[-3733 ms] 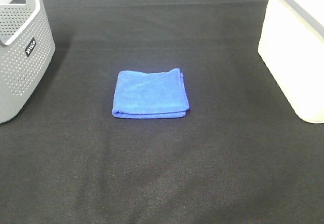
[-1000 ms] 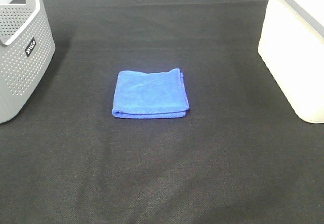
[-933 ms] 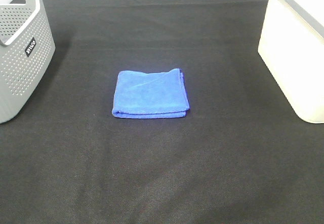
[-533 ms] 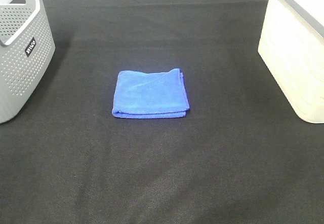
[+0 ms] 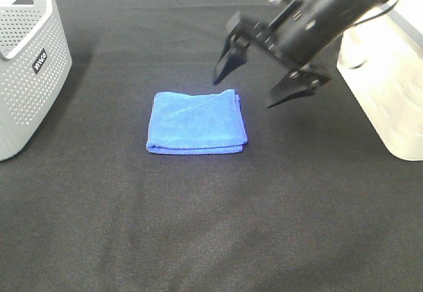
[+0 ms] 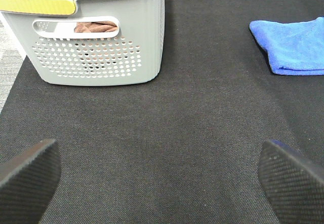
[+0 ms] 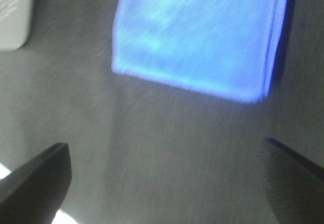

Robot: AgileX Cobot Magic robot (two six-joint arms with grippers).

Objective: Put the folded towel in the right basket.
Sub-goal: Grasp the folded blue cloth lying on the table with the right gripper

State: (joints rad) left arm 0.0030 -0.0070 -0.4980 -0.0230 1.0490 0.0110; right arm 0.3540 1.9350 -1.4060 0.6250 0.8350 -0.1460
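1. Exterior high view: the right gripper (image 5: 243, 92) hangs with its jaws spread wide and nothing between them. The folded towel (image 5: 196, 123), blue, lies flat on the black mat (image 5: 198, 226). One of its corners sits close under the gap between the jaws, and the rest of it spreads away from them. The right basket (image 5: 386, 80), white, stands behind the jaws beside the arm. The grey basket (image 5: 26, 67) is well apart from the jaws, past the towel.

2. Left wrist view: the left gripper (image 6: 159, 183) is also spread wide, holding nothing, with bare mat between its fingers (image 6: 28, 176). The grey basket stands ahead of the jaws, off to one finger's side, and a brown cloth (image 6: 96, 27) shows through its handle slot. The towel lies ahead towards the other finger, well clear of both.

3. Right wrist view: this picture is blurred. The right gripper's jaws stand far apart, and the towel lies ahead of them, roughly centred on the gap and untouched.
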